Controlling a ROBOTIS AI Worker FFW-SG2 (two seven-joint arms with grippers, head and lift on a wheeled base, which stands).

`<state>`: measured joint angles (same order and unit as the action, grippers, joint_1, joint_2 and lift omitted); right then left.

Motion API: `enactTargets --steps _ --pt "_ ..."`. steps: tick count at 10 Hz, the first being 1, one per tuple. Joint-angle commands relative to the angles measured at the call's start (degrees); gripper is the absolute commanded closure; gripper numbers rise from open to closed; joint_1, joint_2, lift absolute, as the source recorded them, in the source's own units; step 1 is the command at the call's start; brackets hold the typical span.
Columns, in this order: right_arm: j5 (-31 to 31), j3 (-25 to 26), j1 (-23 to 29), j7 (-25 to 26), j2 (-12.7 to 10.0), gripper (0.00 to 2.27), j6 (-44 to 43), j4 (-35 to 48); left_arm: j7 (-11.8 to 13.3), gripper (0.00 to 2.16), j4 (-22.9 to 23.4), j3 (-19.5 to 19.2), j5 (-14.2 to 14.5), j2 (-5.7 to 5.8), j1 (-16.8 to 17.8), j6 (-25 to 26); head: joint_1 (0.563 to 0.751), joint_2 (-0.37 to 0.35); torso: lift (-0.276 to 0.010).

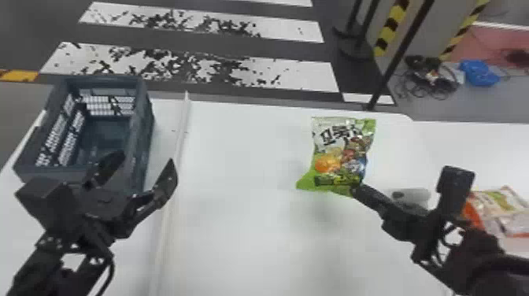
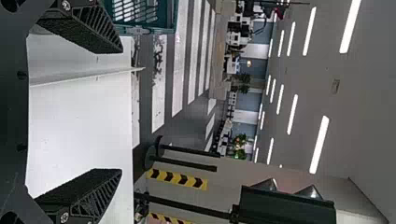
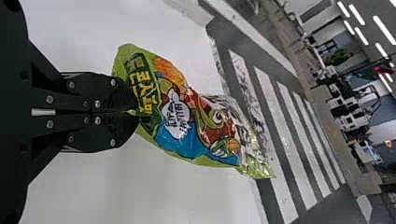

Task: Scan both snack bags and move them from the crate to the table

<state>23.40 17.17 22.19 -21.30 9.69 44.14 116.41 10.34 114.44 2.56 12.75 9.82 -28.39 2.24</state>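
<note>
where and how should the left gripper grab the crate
Probably by the crate's right-hand rim, coming from above, one finger inside, one outside: the wall stands upright, the open top leaves room, and the left gripper is open nearby.

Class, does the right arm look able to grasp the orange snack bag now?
Probably not: the right gripper is shut on the green snack bag, leaving no grip free for the orange bag.

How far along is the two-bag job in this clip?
Looks done: the orange snack bag lies on the table, outside the crate. In hand: the green snack bag, pinched at one end by the right claw. Left, probably: releasing it on the table. Whether either was scanned, I cannot tell.
</note>
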Motion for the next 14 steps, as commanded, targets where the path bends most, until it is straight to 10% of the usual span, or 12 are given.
enactTargets --steps 1,7,10,13,14 --pt "-15.1 -7.9 1.5 4.4 3.5 2.26 -2.7 4.6 0.0 0.09 0.1 -0.2 0.2 0.02 0.0 0.0 0.695 -0.137 -0.088" --pt "-71.0 -40.6 -0.5 22.8 15.5 2.26 11.2 5.1 0.5 0.09 0.1 -0.6 0.8 0.28 0.0 0.2 0.695 -0.153 -0.088" --pt "-86.6 -53.9 -3.9 22.1 17.0 2.09 17.7 -3.2 0.5 0.09 0.0 -0.5 0.8 0.28 0.0 0.4 0.695 -0.147 -0.088" --pt "-86.2 -60.4 -4.2 20.9 16.7 0.04 20.5 -3.8 0.5 0.09 0.0 -0.5 0.6 0.28 0.0 0.7 0.695 -0.104 -0.088" --pt "-83.4 -60.5 -3.7 20.8 16.5 0.0 20.2 -2.3 0.5 0.09 0.0 -0.5 0.6 0.28 0.0 0.9 0.695 -0.089 -0.088"
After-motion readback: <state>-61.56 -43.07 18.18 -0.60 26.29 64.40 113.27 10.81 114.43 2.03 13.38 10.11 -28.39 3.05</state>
